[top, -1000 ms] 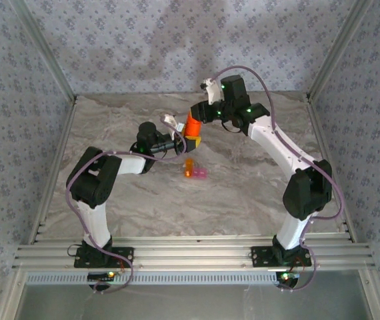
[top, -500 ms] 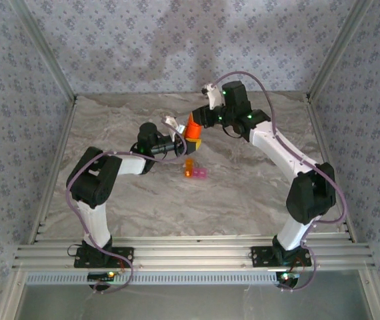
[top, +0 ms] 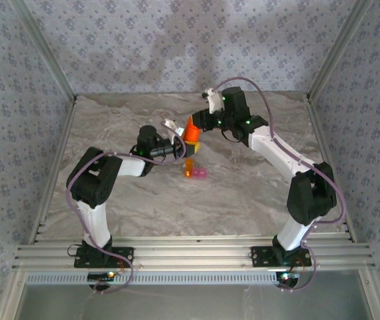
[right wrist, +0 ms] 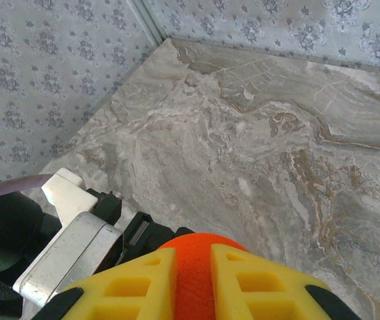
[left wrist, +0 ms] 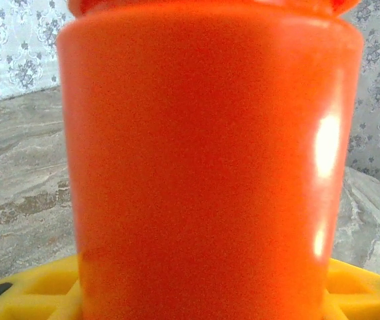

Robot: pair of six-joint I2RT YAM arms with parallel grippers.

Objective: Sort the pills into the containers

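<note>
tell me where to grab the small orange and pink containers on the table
Likely from straight above, pinching the outer side walls of the containers: they sit low and flat on the table, free on all sides.

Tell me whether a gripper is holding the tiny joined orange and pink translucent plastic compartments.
No, the orange and pink compartments lie alone on the grey marble table.

I see my right gripper (right wrist: 193,257) with its yellow fingers (right wrist: 130,287) clamped on either side of the orange bottle (right wrist: 193,290). Left of the bottle sits the left arm's (right wrist: 70,233) white-and-black wrist. Beyond the bottle stretches the marble table (right wrist: 277,153), then patterned walls (right wrist: 43,67).
</note>
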